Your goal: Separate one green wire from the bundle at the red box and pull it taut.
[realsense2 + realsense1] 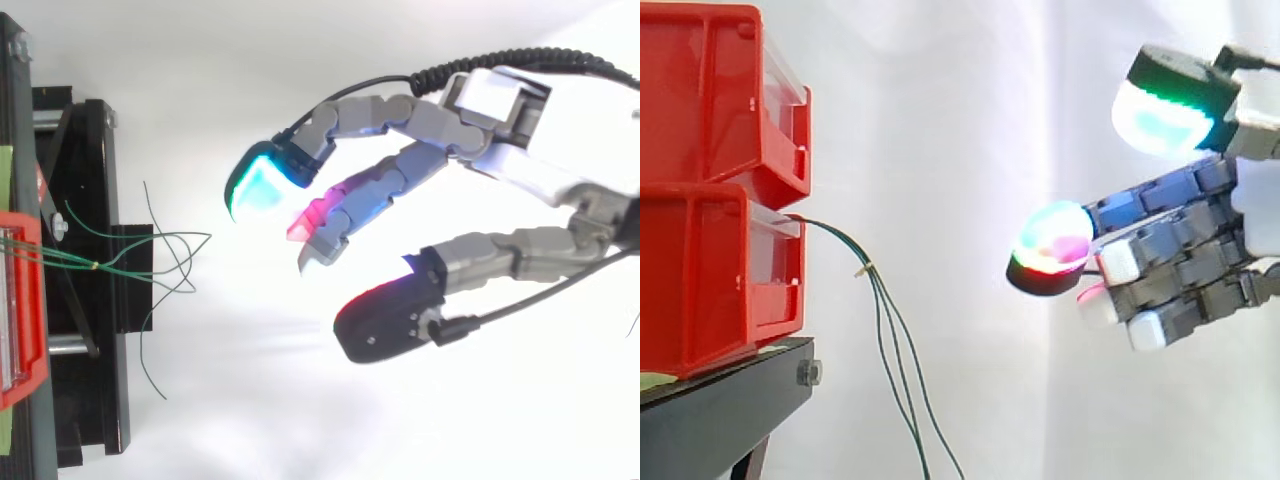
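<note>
From the side, two red bins (pixel 700 200) sat stacked at the left on a black stand (pixel 720 410), with a white curtain (pixel 970 90) behind everything. The green wires (pixel 840 235) came out together at the front top edge of the lower bin, arched a little way outward, then drooped and hung slack, the strands spreading slightly as they ran down past the stand to the bottom edge. The hand (pixel 1180 250) came in from the right, level with the lower bin's top, its fingers stretched out towards the bins and loosely relaxed, with nothing between them. One of its pads (pixel 1165 110) sat highest, glowing cyan and green, and another lower down glowed in mixed green, pink and red. Open curtain lay between the nearest fingertip and the hanging wires, so the hand was well apart from them. From above, a red bin (pixel 20 310) showed at the left edge over the black stand (pixel 90 400), and the green wires (pixel 130 256) left it as a tight bundle, then fanned out to the right into several loose, curling strands. The hand (pixel 560 130) reached in from the right with its fingers spread and pointing at that fan, a cyan-green pad (pixel 262 185) leading, and it held nothing and touched no strand.
</note>
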You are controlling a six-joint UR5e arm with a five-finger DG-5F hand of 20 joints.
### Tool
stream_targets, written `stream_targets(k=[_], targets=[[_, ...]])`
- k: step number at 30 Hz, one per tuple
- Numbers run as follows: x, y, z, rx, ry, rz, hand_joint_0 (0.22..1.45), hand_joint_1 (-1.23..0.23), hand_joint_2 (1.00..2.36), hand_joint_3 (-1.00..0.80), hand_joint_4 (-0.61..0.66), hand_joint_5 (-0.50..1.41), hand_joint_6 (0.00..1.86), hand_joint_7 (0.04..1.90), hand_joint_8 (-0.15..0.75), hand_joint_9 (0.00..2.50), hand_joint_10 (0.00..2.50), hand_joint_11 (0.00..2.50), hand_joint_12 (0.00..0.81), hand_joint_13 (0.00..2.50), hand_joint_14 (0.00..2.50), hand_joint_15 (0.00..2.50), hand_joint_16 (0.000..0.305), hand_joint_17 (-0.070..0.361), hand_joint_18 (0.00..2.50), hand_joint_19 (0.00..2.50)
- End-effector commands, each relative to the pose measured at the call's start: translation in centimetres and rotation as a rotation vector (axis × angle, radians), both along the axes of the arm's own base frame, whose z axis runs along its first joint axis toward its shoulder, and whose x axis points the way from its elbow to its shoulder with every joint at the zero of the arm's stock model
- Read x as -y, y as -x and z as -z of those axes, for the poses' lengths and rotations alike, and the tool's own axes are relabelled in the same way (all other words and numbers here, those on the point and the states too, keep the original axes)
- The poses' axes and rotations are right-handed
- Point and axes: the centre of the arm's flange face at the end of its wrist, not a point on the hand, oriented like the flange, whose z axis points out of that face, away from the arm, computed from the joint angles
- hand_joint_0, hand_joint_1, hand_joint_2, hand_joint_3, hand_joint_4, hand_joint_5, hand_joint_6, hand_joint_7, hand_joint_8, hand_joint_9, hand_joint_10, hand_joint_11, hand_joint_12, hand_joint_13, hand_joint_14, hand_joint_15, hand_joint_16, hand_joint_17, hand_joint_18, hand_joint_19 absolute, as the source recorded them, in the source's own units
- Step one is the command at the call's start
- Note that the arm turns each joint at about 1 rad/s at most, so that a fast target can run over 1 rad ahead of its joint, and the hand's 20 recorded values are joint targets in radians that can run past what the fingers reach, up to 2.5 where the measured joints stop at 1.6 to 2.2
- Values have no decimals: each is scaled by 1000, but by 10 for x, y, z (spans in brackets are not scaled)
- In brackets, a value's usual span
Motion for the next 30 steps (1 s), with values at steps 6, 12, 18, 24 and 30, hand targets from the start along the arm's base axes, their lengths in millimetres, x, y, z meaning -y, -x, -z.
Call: stream_targets(k=[6,12,18,24,30], targets=[[-1,-4,14,8,1,67,545,-686,1003,-449,271,-155,503,866,275,976,10,373,240,789,6,160,28,62,772,242],[-2,-11,37,8,1,99,544,-684,1003,-449,273,-152,503,861,274,980,11,382,242,788,6,157,28,62,768,228],[-3,-27,80,62,-20,140,543,-682,1003,-450,274,-150,503,864,273,992,11,389,252,780,6,167,28,64,743,206],[-7,-40,101,113,-6,164,515,-688,1000,-490,280,-147,503,869,268,985,11,387,348,652,6,168,52,116,526,97],[-13,-54,100,138,-6,167,453,-667,1000,-500,290,-144,502,879,272,881,9,331,402,369,0,25,73,164,141,0]])
